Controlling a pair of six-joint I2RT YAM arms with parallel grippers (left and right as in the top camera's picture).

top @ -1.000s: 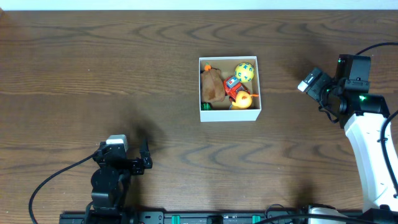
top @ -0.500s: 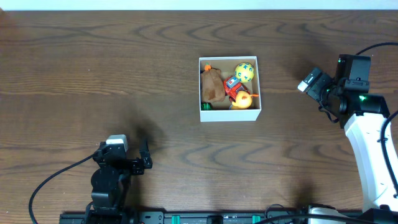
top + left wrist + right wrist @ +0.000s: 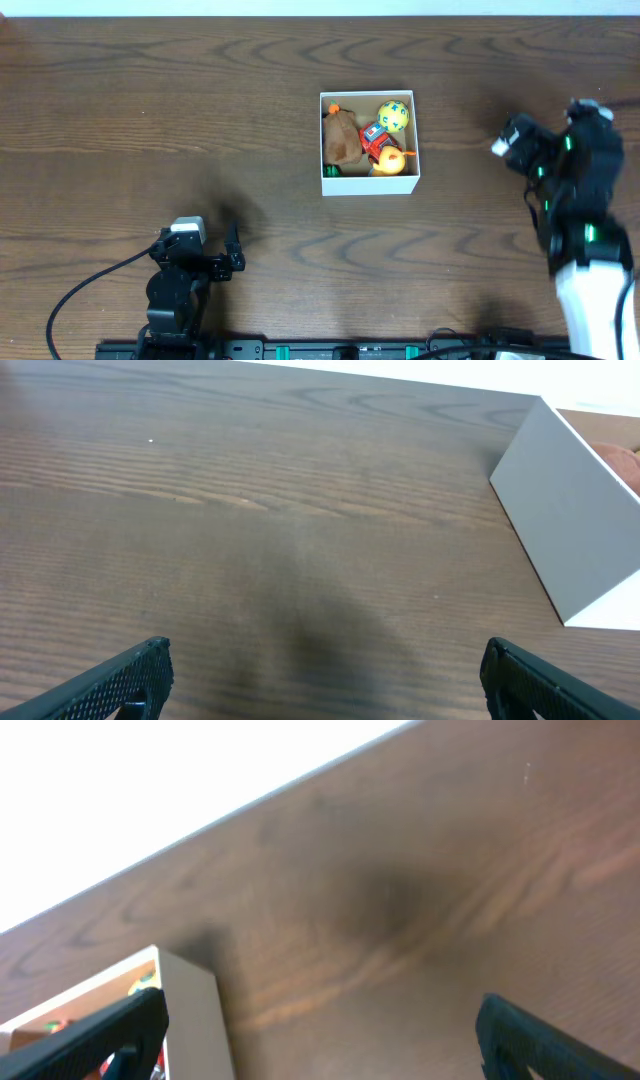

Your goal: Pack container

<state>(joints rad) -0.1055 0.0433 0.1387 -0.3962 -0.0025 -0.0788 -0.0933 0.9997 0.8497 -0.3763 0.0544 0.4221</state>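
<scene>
The container (image 3: 370, 184) is a square white-walled box at the table's middle. It holds a brown plush (image 3: 341, 138), a yellow-green ball (image 3: 394, 116), a red toy (image 3: 376, 140) and an orange toy (image 3: 390, 160). My left gripper (image 3: 236, 250) is open and empty at the front left, far from the box; in the left wrist view (image 3: 325, 680) the box's white wall (image 3: 570, 510) is at the far right. My right gripper (image 3: 512, 140) is blurred, to the right of the box. In the right wrist view (image 3: 320, 1030) it is open and empty, with the box's corner (image 3: 195, 1020) at lower left.
The table is dark brown wood (image 3: 150, 120). Its far edge meets a white wall (image 3: 150, 780) behind the box. A black cable (image 3: 70, 295) runs from the left arm's wrist toward the front edge.
My right arm has swung and risen and shows motion blur now. The left arm and the box with its toys have not moved.
</scene>
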